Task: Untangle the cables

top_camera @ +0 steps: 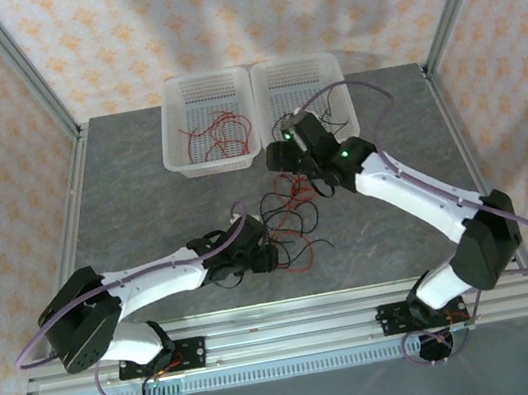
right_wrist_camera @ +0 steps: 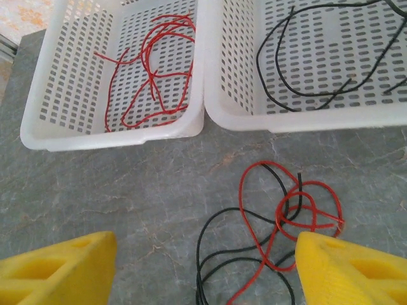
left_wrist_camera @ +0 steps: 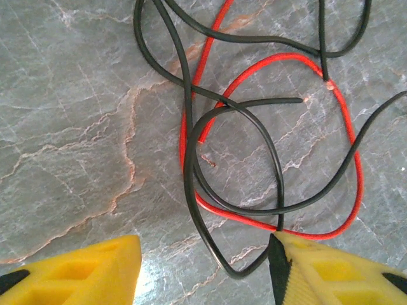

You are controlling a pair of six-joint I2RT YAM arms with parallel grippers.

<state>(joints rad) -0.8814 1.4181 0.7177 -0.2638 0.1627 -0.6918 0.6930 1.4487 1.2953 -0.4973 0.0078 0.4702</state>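
Thin red-and-black cables tangle near-to-far along the grey bench; left fingers and right fingers both stand apart, gripping nothing.

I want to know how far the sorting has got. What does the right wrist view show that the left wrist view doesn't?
Right wrist view: two white baskets side by side, the left basket holding red cables and the right basket holding black cables.
Left wrist view: a close look at a red loop crossed by black strands, with bare cut ends.
Both: the grey table, mixed red and black cables lying loose on it, and the left gripper and the right gripper, each with its yellow fingers apart.
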